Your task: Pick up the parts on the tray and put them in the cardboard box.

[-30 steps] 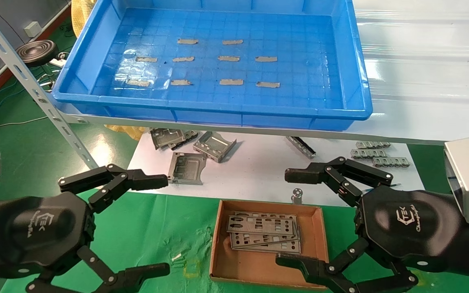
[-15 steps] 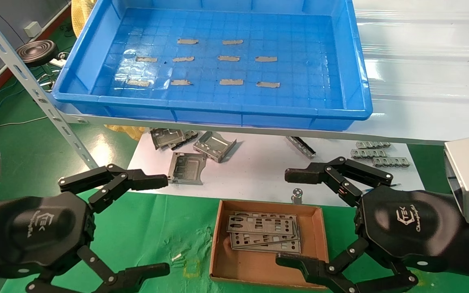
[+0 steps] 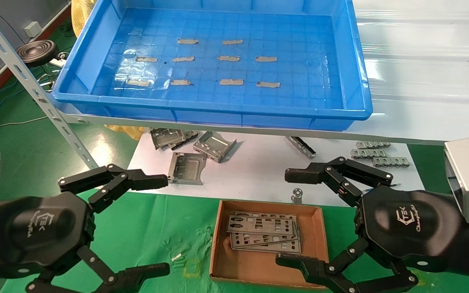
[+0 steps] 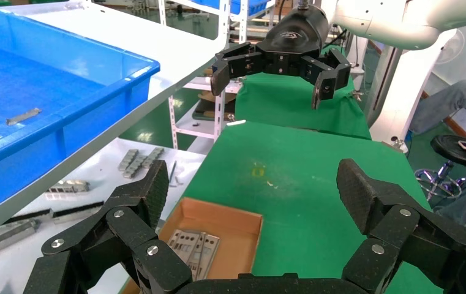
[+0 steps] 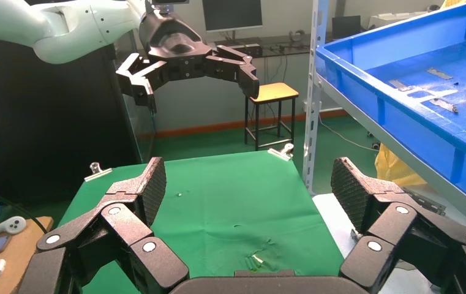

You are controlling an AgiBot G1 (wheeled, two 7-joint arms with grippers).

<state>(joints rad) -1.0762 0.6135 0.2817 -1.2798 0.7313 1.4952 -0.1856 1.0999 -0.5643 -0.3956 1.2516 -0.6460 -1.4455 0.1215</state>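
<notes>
The blue tray [image 3: 210,110] sits on a raised shelf at the back, and only grey metal parts [image 3: 230,59] show on its floor. Below it, on the green cloth, the cardboard box [image 3: 217,244] holds several stacked parts [image 3: 265,236], thin punched metal plates. My left gripper [image 3: 165,224] hovers open to the left of the box with nothing between its fingers. My right gripper [image 3: 283,217] hovers open at the box's right side, also holding nothing. The left wrist view shows the box [image 4: 242,236] and parts [image 4: 193,248] ahead of my open left gripper [image 4: 251,190].
Bent metal brackets [image 3: 214,146] and small stacked metal pieces [image 3: 377,156] lie on a white sheet behind the box, under the shelf. A slanted metal shelf upright [image 3: 35,89] stands at the left. Green cloth [image 3: 157,228] covers the table around the box.
</notes>
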